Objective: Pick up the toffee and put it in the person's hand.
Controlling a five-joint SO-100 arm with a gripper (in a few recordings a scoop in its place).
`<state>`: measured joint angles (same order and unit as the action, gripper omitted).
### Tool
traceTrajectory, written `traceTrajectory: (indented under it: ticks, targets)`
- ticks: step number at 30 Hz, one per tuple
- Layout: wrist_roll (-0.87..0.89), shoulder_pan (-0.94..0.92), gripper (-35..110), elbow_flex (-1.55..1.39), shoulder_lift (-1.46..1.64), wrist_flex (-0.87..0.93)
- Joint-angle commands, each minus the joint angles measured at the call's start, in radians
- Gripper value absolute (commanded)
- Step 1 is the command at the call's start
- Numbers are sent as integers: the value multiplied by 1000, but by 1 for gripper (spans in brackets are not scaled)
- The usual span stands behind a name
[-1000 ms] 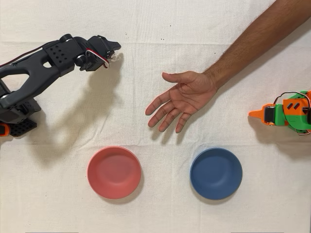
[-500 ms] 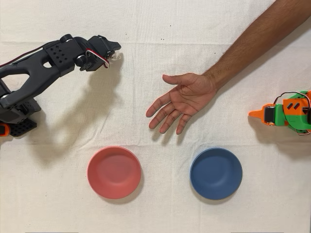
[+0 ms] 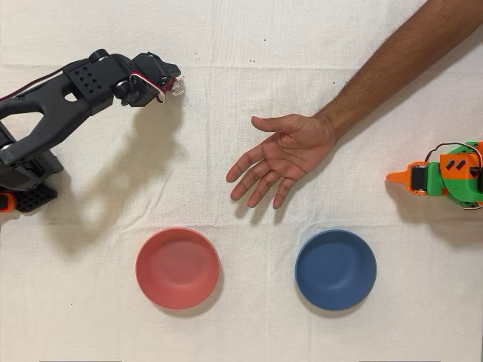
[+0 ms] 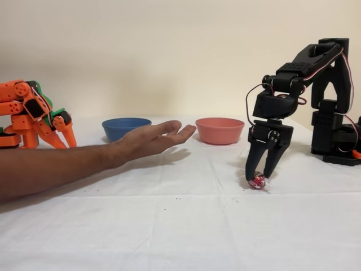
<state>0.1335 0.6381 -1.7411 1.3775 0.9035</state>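
Observation:
The toffee [image 4: 257,181], a small red shiny sweet, is pinched between the tips of my black gripper [image 4: 258,176], which points straight down and is shut on it. It hangs right at the white cloth; whether it touches I cannot tell. From overhead, my gripper [image 3: 170,85] is at the upper left, with a bit of clear wrapper of the toffee [image 3: 178,87] poking out beside it. The person's hand [image 3: 285,153] lies open, palm up and fingers spread, near the middle, well to the right of my gripper. In the fixed view the hand [image 4: 159,138] hovers left of my gripper.
A pink bowl [image 3: 177,268] and a blue bowl [image 3: 335,269] sit empty near the overhead view's lower edge, below the hand. The idle orange arm [image 3: 445,177] stands at the right edge. The person's forearm [image 3: 392,64] crosses the upper right corner.
My gripper has shifted slightly up and to the left in the overhead view, still shut on the toffee. The hand has stayed almost still.

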Motion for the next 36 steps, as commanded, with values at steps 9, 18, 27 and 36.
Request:
traceTrajectory:
  ticks: [9, 18, 27, 36]
  targets:
    - [8, 15, 21, 18, 46, 29]
    - [-11, 15, 15, 41, 38, 34]
    - [-14, 14, 12, 71, 29, 38]
    - [-26, 0, 11, 97, 61, 44]
